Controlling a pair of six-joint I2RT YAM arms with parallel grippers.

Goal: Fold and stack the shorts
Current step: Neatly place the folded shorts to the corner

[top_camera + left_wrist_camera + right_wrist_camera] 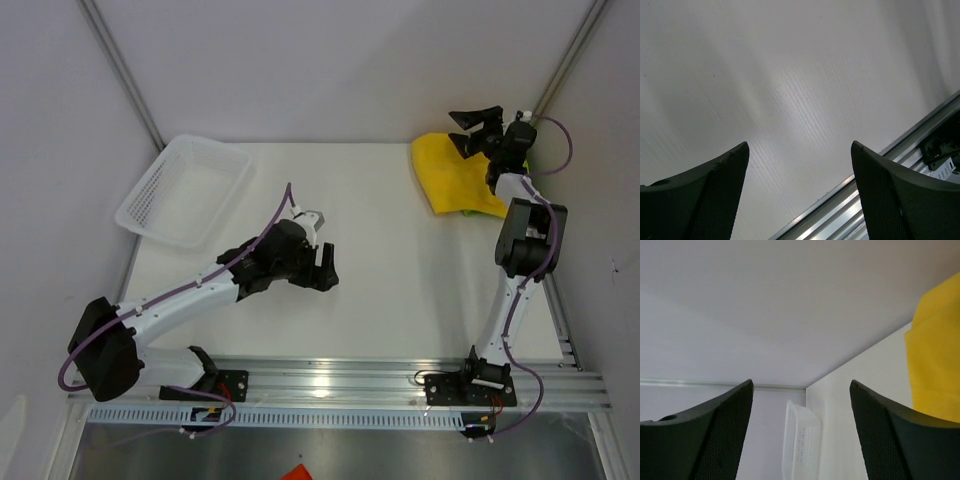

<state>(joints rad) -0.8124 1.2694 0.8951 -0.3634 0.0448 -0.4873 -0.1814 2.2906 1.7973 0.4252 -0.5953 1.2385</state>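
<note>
Where the smooth white table meets its far right corner, the soft yellow shorts are laid folded, a sliver of the lime green shorts showing beneath; the rigid white mesh basket is set far left; the left gripper is held spread over bare table; the right gripper, likewise spread, is poised above the yellow shorts.

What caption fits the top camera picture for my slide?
Yellow shorts in the far right corner by the open right gripper; left gripper open mid-table, basket far left.

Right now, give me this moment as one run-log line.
left gripper: open, empty, mid-table | right gripper: open, empty, near yellow shorts | green shorts: edge showing under yellow | basket: far left
</note>
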